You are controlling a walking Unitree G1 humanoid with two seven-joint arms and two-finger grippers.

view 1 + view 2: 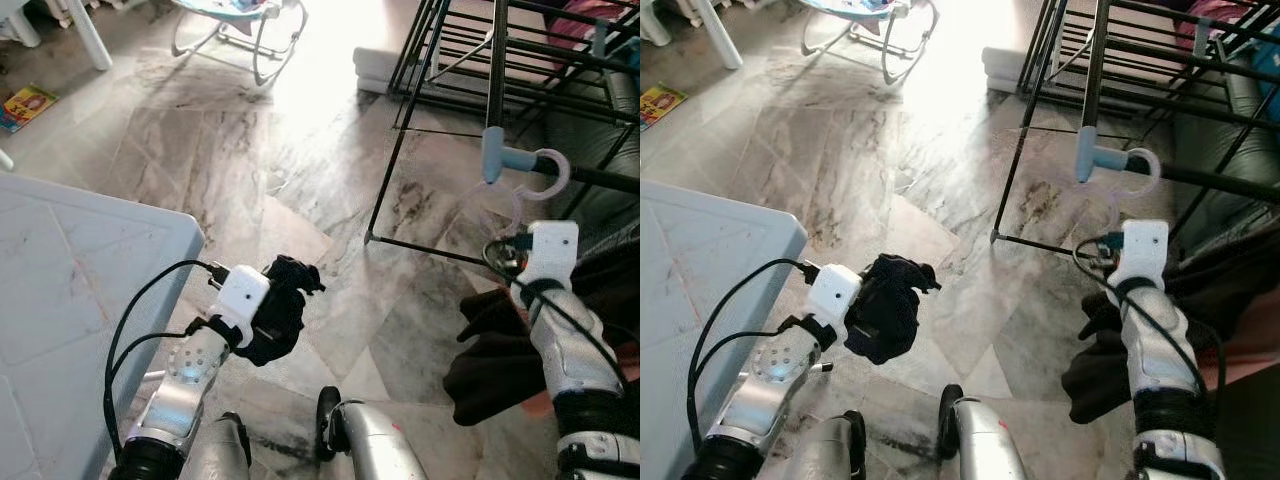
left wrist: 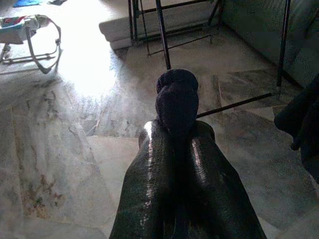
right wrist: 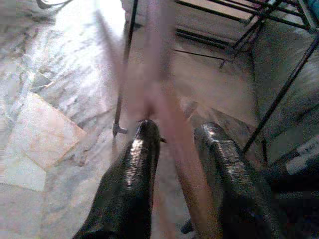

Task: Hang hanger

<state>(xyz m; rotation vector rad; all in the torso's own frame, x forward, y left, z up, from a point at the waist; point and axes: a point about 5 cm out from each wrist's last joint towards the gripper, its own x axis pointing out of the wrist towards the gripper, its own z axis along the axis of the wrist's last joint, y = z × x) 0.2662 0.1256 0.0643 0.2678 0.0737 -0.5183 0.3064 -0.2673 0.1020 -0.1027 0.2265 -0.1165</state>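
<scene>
A pale pink hanger (image 1: 548, 172) is raised at the right. Its hook lies against the black rail of the drying rack (image 1: 497, 60), next to a blue-grey joint (image 1: 492, 152). My right gripper (image 3: 177, 132) is open around the hanger's blurred pink neck (image 3: 159, 84). A dark garment (image 1: 495, 350) hangs below that arm. My left gripper (image 2: 177, 130) is held lower at the left over the floor, shut on a bundle of dark cloth (image 1: 280, 305).
A pale grey table (image 1: 60, 300) stands close at the left. A baby bouncer (image 1: 240, 20) and a book (image 1: 25, 105) are on the marble floor further off. A dark sofa (image 1: 600, 200) sits behind the rack at the right.
</scene>
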